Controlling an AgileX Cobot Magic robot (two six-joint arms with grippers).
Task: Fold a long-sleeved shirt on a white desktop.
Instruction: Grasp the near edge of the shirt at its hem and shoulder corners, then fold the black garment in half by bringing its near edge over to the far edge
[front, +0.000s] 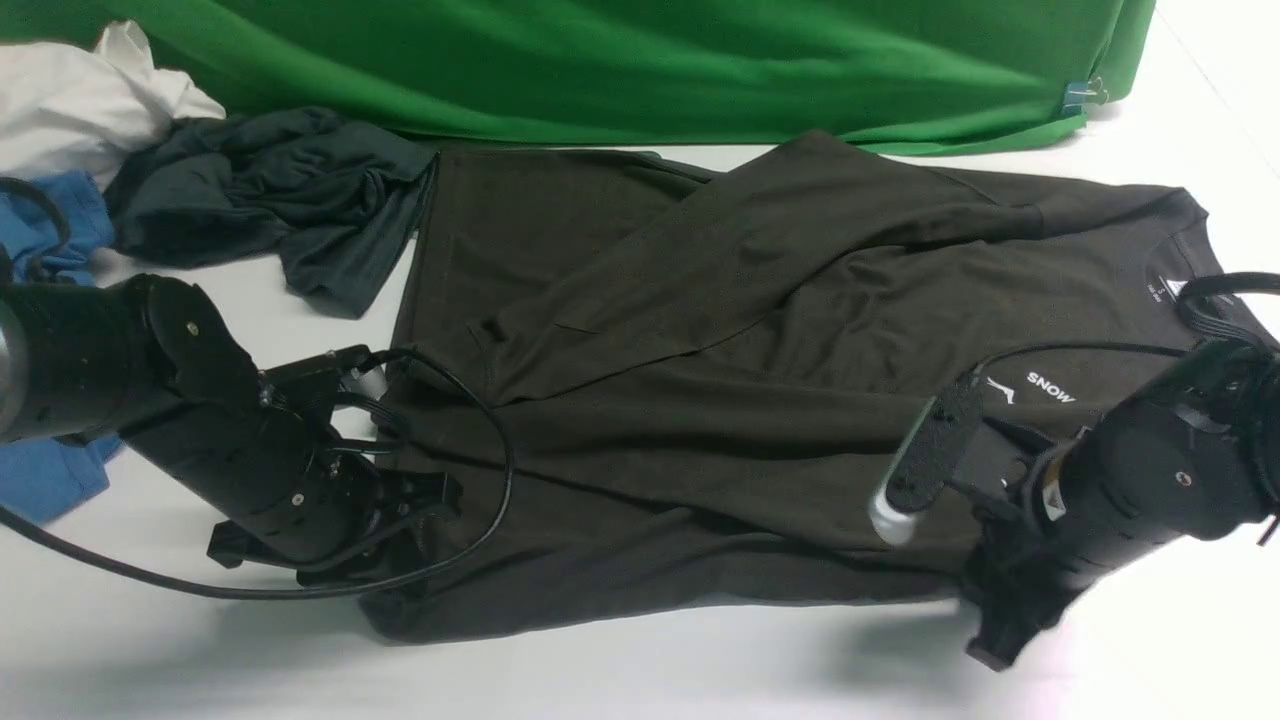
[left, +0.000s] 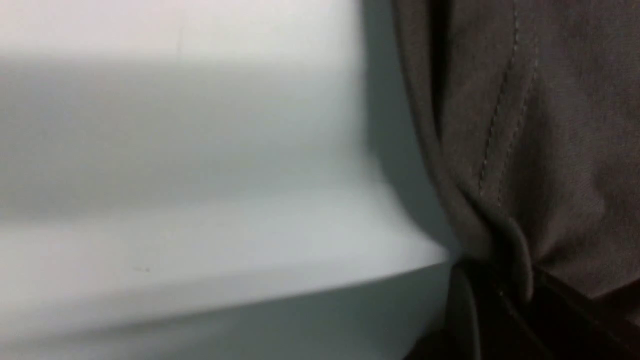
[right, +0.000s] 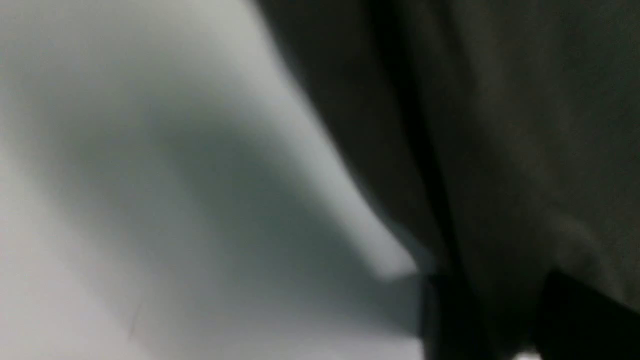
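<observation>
The long-sleeved shirt (front: 760, 400) lies spread on the white desktop (front: 640, 670), collar to the right, hem to the left, with one sleeve folded across the body and the white SNOW print (front: 1050, 387) showing. My left gripper (front: 400, 560) sits at the hem's near corner. In the left wrist view the stitched hem (left: 505, 125) bunches into my left gripper (left: 500, 290), which is shut on it. My right gripper (front: 985, 610) is at the near edge below the print. In the blurred right wrist view, dark fabric (right: 525, 125) runs between the dark fingers of my right gripper (right: 495, 310).
A green cloth (front: 640, 60) hangs along the back, clipped at its right end. A crumpled dark teal-grey garment (front: 280, 210), a blue garment (front: 50, 300) and a white cloth (front: 80, 100) lie at the back left, behind my left arm.
</observation>
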